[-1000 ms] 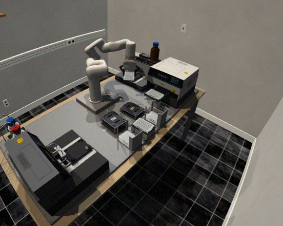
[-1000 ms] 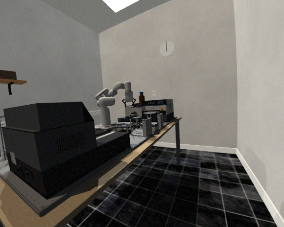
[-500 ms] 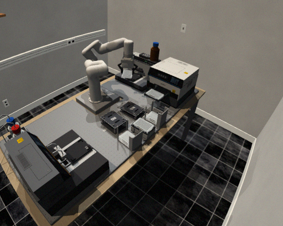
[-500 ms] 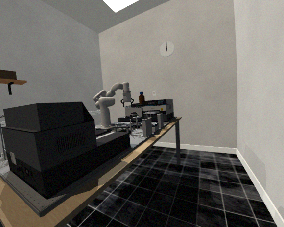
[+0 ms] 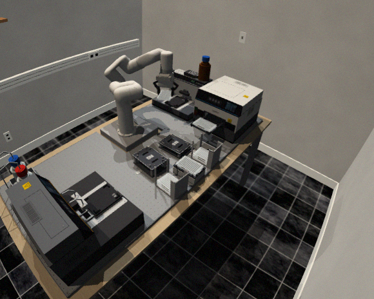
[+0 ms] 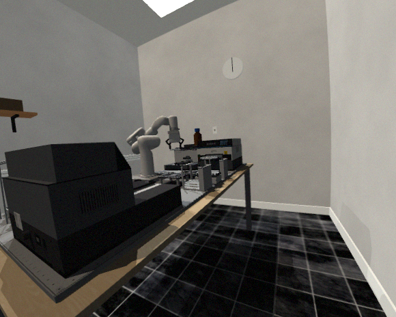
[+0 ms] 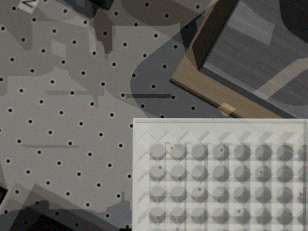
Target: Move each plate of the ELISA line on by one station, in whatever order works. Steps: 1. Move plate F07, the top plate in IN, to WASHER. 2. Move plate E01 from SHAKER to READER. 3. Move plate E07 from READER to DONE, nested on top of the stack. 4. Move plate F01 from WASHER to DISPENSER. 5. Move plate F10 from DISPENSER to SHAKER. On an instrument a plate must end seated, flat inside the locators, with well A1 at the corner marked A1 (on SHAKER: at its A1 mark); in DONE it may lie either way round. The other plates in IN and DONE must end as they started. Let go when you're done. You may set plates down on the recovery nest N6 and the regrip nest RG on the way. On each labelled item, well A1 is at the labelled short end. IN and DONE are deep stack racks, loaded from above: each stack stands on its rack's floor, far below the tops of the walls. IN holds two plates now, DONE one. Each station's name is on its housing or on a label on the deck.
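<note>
My tool (image 5: pixel 164 91) is clamped across a white well plate (image 5: pixel 164 95), fingers spread wide by the plate's own width. It hangs over the far end of the table (image 5: pixel 139 240), well clear of the surface.

From the wrist, the plate (image 7: pixel 220 174) fills the 4 to 5 o'clock part of the view. Its rim runs square to the frame, so the grip looks level. I cannot read a label on it from any view, so I will not say which plate it is, and I cannot yet tell where A1 lies.

At 5 o'clock from the plate in the top view sits a low dark unit (image 5: pixel 176 102) with a dark open nest, probably my target. Further right stands the white instrument (image 5: pixel 229 93), with another plate on its front tray.

To do this well, I judge:
- Travel level and stay high until I am over the nest.
- Line the plate's long edges up with the locators, then check the A1 corner before going down.
- Descend straight and slowly.
- Release only once the plate sits flat inside the locators.
- Lift straight up, so my fingers do not drag it askew.
</note>
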Available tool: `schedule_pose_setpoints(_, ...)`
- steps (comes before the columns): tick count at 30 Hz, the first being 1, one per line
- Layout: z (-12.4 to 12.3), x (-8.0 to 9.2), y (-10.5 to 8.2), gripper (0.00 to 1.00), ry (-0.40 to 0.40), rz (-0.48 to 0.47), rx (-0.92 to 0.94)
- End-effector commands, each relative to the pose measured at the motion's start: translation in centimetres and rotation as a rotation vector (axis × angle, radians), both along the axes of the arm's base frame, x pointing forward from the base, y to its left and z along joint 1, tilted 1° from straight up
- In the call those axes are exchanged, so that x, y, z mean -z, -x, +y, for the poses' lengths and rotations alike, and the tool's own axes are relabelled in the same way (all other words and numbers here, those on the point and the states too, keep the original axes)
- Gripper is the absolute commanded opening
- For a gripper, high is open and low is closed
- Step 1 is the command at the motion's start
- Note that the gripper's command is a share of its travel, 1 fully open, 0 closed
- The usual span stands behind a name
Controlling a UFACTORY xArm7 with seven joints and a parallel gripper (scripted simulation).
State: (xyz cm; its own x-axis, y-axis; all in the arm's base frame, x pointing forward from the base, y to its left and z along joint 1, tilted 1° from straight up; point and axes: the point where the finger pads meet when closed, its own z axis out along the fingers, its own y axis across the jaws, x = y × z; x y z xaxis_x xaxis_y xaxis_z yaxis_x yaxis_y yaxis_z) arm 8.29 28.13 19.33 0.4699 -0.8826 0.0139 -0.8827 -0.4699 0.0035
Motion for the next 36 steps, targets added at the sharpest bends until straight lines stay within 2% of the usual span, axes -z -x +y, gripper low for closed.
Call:
schedule_pose_setpoints(1,0.7,-0.1,1.4,0.00,-0.003,-0.003,0.046)
schedule_pose_setpoints(11,2.1,0.0,4.4,0.00,-0.003,-0.003,0.113)
schedule_pose_setpoints(17,2.5,0.0,5.5,0.00,-0.003,-0.003,0.113)
schedule_pose_setpoints(28,6.2,0.0,5.9,0.00,-0.004,-0.005,0.238)
schedule_pose_setpoints(30,6.2,0.0,5.9,0.00,-0.004,-0.005,0.238)
schedule_pose_setpoints(36,8.2,0.0,6.1,0.00,-0.004,-0.005,0.238)
